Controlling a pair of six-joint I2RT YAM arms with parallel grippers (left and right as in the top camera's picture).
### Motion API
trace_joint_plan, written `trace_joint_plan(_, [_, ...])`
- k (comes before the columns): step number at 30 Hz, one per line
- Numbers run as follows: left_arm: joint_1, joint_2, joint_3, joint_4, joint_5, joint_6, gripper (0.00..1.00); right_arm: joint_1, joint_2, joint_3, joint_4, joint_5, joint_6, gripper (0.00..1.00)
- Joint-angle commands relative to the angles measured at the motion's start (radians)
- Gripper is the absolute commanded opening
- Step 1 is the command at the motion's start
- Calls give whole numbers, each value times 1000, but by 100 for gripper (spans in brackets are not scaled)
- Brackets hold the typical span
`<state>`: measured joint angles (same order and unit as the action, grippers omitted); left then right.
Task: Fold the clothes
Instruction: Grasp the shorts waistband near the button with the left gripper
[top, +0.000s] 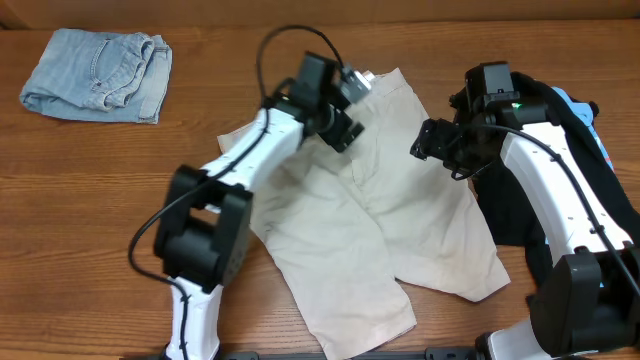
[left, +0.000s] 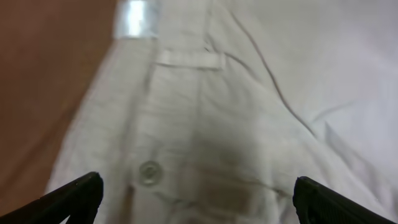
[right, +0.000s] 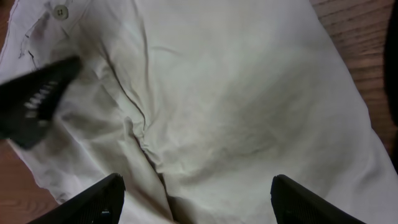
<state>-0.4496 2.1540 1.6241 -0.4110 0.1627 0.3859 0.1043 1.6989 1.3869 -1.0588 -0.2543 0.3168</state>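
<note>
The beige khaki shorts (top: 385, 230) lie spread out in the middle of the table, waistband at the far end and legs toward the front. My left gripper (top: 345, 125) hovers open over the waistband; the left wrist view shows the button (left: 149, 171) and a belt loop (left: 189, 59) between the open fingers (left: 196, 196). My right gripper (top: 432, 145) hovers open over the right part of the shorts; its fingers (right: 196, 196) stand wide over creased fabric (right: 236, 106). The left gripper shows in the right wrist view (right: 37, 96).
Folded light-blue denim shorts (top: 98, 73) lie at the far left corner. A black garment (top: 530, 190) with a sky-blue one (top: 590, 125) lies at the right edge under my right arm. Bare wood table (top: 90, 220) shows at front left.
</note>
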Motion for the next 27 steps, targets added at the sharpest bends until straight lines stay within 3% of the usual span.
trace_joint_plan(1, [-15, 63, 17, 2, -68, 41, 99, -2, -16, 16, 3, 11, -10, 79])
trace_joint_plan(13, [6, 129, 17, -87, -168, 27, 99, -2, -16, 16, 8, 11, -10, 79])
trace_joint_plan(17, [67, 200, 17, -136, -302, -121, 100, -2, -13, 15, 8, 11, -10, 79])
trace_joint_plan(23, [225, 219, 18, -195, -299, -376, 99, -2, 13, 15, 30, 10, -10, 79])
trace_joint_plan(27, [356, 219, 30, -267, -232, -460, 100, 1, 40, 15, 58, 11, -10, 79])
